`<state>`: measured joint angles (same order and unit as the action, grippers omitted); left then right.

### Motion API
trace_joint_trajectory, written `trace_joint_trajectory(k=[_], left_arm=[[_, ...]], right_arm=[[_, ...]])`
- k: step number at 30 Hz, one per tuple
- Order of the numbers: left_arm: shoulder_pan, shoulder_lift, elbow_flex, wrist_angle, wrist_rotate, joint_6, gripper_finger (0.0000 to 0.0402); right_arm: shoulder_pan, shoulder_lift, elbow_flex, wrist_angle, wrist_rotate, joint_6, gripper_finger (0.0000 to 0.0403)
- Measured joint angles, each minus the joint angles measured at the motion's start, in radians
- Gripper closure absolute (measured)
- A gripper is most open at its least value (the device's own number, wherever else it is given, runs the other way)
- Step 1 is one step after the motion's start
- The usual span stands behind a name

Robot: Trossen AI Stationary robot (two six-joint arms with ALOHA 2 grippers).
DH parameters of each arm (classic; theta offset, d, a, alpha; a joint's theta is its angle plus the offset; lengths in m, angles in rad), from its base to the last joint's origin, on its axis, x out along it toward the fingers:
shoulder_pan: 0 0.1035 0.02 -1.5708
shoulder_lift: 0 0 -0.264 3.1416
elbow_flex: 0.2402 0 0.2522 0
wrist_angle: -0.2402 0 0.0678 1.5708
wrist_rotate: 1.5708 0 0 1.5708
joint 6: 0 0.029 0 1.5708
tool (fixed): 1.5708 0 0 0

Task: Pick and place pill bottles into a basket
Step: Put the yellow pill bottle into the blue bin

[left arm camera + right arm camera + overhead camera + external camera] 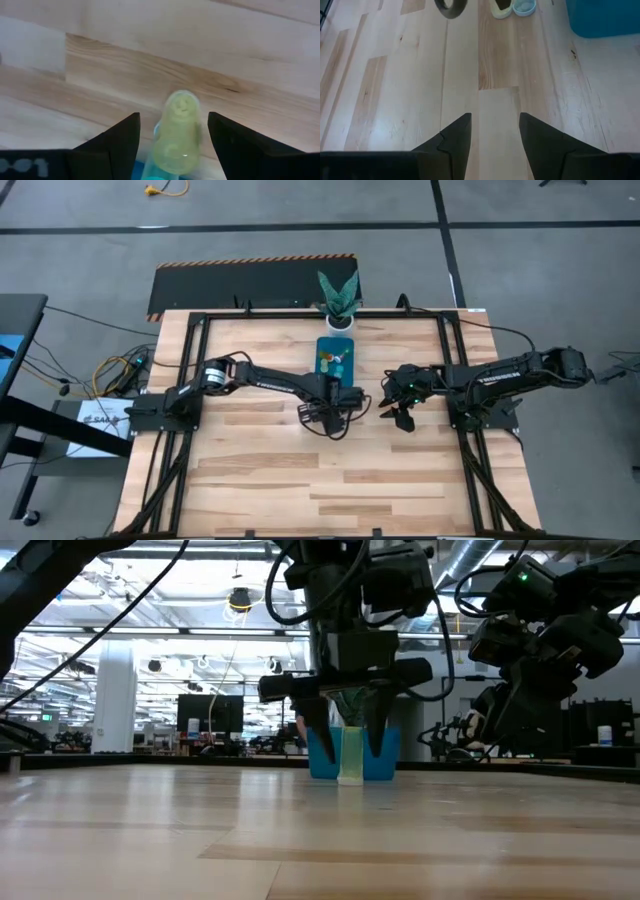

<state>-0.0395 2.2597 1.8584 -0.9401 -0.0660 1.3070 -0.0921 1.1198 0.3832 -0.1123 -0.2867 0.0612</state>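
Wooden table (300,480): left claw (349,745) astride yellow bottle (351,755) (upright).

- translucent yellow-green plastic pill bottle (177,132) between the left jaws, faintly glossy
- pale wooden table (150,45) beneath, smooth planks
- teal basket (372,762) looks plastic

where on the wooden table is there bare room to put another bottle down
Free: the broad stretch of wooden table along the near edge, in front of both arms.

Crowded: the middle, where the open left gripper straddles an upright yellow-green translucent pill bottle, just before the teal-blue rectangular basket; the open, empty right gripper hangs beside it.
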Motion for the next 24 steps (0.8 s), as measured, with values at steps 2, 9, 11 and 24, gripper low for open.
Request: trace_joint_trajectory(k=[2,9,11,24], left_arm=[[0.001,0.0,0.0,0.011,0.001,0.002,0.0177],[0.001,0.0,0.0,0.016,0.066,0.006,0.0177],[0.001,0.0,0.0,0.016,0.09,0.007,0.0177],[0.001,0.0,0.0,0.015,0.079,0.0,0.0177]], right_arm=[[0.0,0.0,0.0,0.0,0.0,0.0,0.0244],[0.0,0.0,0.0,0.0,0.0,0.0,0.0244],[0.0,0.0,0.0,0.0,0.0,0.0,0.0244],[0.0,0.0,0.0,0.0,0.0,0.0,0.0244]])
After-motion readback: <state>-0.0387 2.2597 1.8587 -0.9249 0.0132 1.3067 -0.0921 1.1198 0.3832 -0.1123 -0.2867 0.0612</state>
